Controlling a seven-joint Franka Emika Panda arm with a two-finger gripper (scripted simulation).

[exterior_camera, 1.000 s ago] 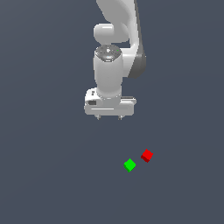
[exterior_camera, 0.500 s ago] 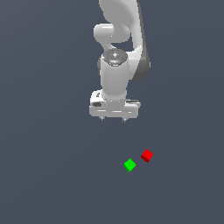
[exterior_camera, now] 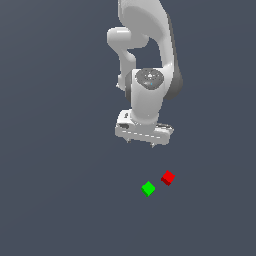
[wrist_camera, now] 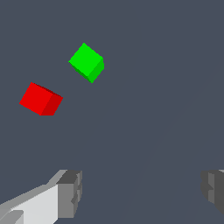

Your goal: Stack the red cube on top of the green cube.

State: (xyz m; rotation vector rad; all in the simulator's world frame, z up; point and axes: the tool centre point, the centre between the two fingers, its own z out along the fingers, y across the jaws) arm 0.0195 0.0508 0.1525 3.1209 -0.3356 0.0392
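Note:
The red cube [exterior_camera: 168,177] rests on the dark grey floor, with the green cube [exterior_camera: 148,188] close beside it toward the exterior view's left and slightly nearer the camera. The two cubes do not touch. My gripper [exterior_camera: 141,143] hovers above and behind them, open, with nothing between its fingers. The wrist view shows the red cube [wrist_camera: 40,99] and the green cube [wrist_camera: 86,61] ahead of my gripper [wrist_camera: 142,192], whose grey fingertips [wrist_camera: 70,192] stand wide apart.
A plain dark grey surface [exterior_camera: 60,200] spreads around the cubes with no other objects. The white arm [exterior_camera: 147,95] rises behind the cubes.
The arm has swung toward the exterior view's right and dropped a little, bringing the open gripper closer to the cubes. Both cubes lie where they were.

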